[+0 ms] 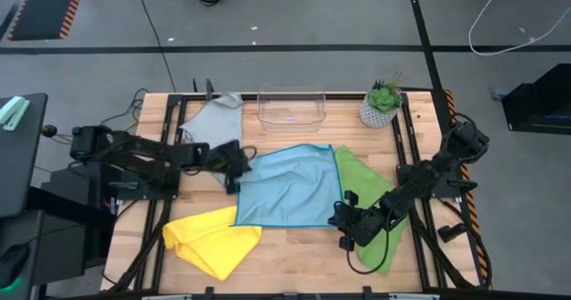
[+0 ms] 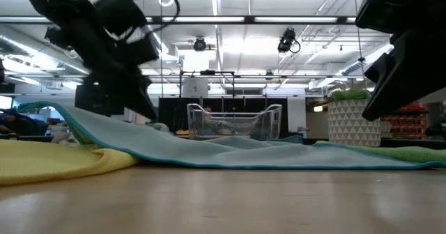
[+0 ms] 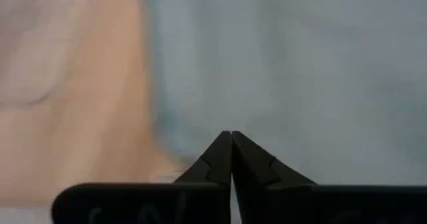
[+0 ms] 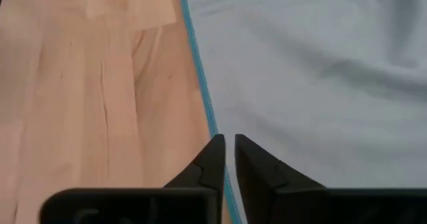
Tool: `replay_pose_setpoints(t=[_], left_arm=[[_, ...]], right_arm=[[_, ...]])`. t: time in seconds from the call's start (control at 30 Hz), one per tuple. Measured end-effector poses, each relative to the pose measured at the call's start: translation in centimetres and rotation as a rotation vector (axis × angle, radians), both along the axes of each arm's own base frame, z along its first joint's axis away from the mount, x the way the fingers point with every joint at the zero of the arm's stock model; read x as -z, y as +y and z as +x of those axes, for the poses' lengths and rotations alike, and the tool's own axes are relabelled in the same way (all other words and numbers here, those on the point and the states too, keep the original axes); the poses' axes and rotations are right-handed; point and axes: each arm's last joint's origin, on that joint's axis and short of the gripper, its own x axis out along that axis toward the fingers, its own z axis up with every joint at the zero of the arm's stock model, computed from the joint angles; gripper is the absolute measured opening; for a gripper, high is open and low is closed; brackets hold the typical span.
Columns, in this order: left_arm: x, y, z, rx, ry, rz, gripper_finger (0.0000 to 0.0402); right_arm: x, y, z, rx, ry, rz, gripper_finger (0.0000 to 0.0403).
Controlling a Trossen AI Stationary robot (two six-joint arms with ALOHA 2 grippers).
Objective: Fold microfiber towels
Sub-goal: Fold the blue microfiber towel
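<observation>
the light blue towel (image 1: 290,187) lies spread flat mid-table, roughly square, so the step in hand reads as grabbing two corners for the first fold. the other three aren't folded yet: grey towel (image 1: 214,117) bunched at the far left, yellow towel (image 1: 212,239) crumpled at the near left with the blue one's corner over it, green towel (image 1: 368,202) along the right, partly under the right arm.

left gripper (image 1: 239,164) is at the blue towel's left edge, near the far-left corner. in its wrist view the fingers (image 3: 220,159) meet at the tips with no cloth between them; closed or nearly so, holding nothing.

right gripper (image 1: 343,218) is at the near-right corner. wrist view shows a narrow slit between the fingers (image 4: 212,161), the teal hem running right under it, nothing gripped.

how i'd do it:
- open both wider before descending; the slit now looks too tight to take in the hem.
- pinch on the hem itself, close to the corner, not in the middle of the cloth.
- right side: watch the green towel just beside it, don't pick up both layers.
- lift both corners together and level, or the fold will likely go skewed.
- keep the carry low; the clear bin (image 1: 291,106) and the plant pot (image 1: 380,105) sit at the far edge.
</observation>
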Motion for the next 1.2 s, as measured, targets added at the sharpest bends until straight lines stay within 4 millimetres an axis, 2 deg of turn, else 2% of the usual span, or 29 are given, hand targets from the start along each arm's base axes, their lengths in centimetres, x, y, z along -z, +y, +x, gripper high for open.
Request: replay_pose_setpoints(t=[0.1, 0.3, 0.5, 0.63, 0.77, 1.2], left_arm=[[-1.2, -3.0, 0.1, 0.113, 0.002, -0.035, 0.0048], [-1.5, -8.9, -1.0, 0.228, 0.030, -0.036, 0.0102], [-0.7, -12.6, -2.5, 0.248, 0.040, -0.003, 0.0163], [-0.3, -13.7, -3.0, 0.262, 0.049, 0.002, 0.0189], [-0.3, -13.9, -3.1, 0.256, 0.045, -0.009, 0.0196], [-0.3, -14.4, -3.5, 0.257, 0.042, -0.031, 0.0149]], right_arm=[[0.0, 0.3, -0.2, -0.010, -0.003, 0.001, 0.0075], [-0.2, 1.0, -0.5, -0.057, -0.017, -0.004, 0.0123], [-0.2, 1.2, -0.6, -0.056, -0.021, 0.004, 0.0162], [-0.2, 1.1, -0.5, -0.053, -0.024, 0.007, 0.0172], [-0.2, 1.1, -0.5, -0.051, -0.025, 0.006, 0.0173], [-0.3, 1.0, -0.4, -0.049, -0.037, -0.017, 0.0173]])
